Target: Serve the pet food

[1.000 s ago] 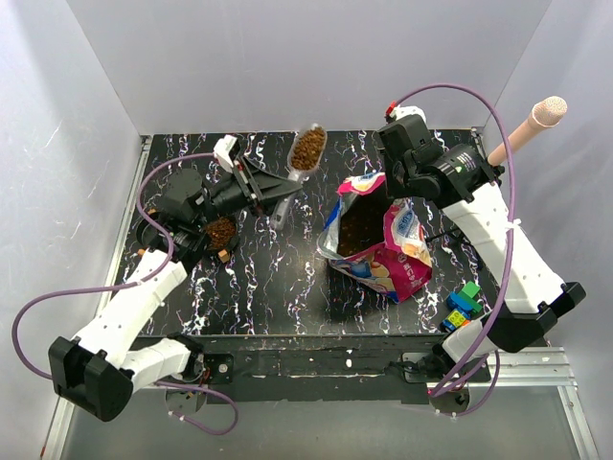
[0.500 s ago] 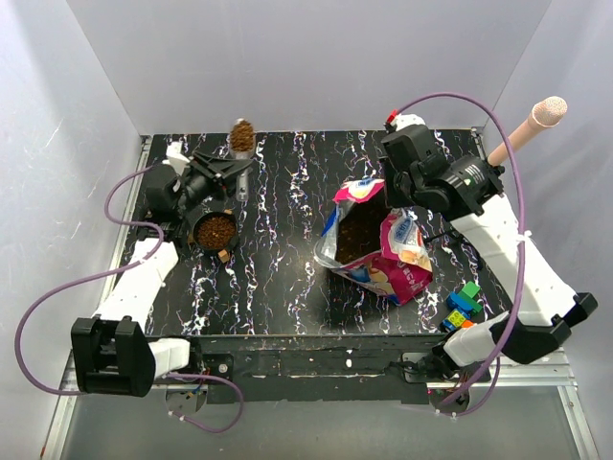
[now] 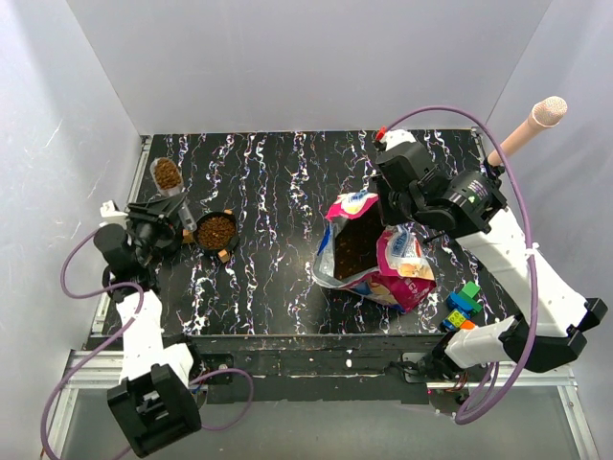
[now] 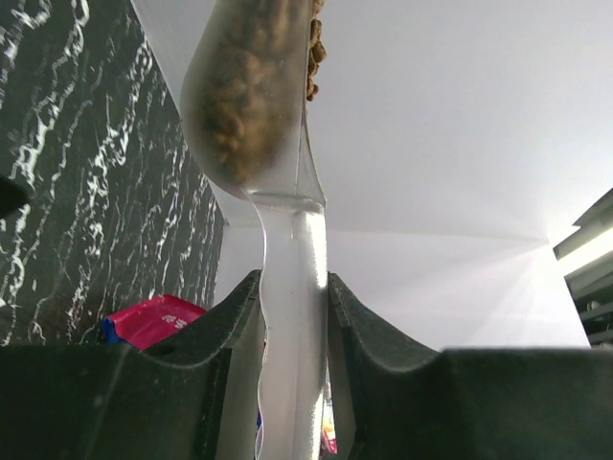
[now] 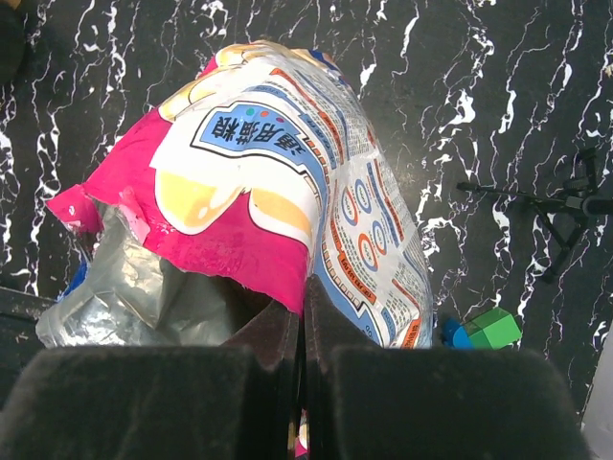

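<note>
My left gripper point(image 3: 180, 213) is shut on the handle of a clear plastic scoop point(image 3: 169, 177) heaped with brown pet food point(image 3: 168, 173), held at the table's far left. The wrist view shows the scoop point(image 4: 251, 96) and its handle point(image 4: 293, 316) clamped between my fingers. A black bowl point(image 3: 215, 232) holding pet food sits just right of the scoop. My right gripper point(image 3: 388, 213) is shut on the rim of the open magenta-and-blue bag point(image 3: 375, 251), holding it up. Brown kibble shows inside the bag. In the right wrist view the bag point(image 5: 278, 192) fills the middle.
Colourful toy blocks point(image 3: 460, 307) lie at the table's near right corner, also in the right wrist view point(image 5: 488, 329). A pink-tipped rod point(image 3: 527, 129) juts in at the far right. A few small tan tabs stick out at the bowl's edge. White walls enclose the black marbled table point(image 3: 278, 278).
My left arm has swung the filled scoop from above the table's back middle to the far left, past the bowl. The right gripper shifted the bag slightly.
</note>
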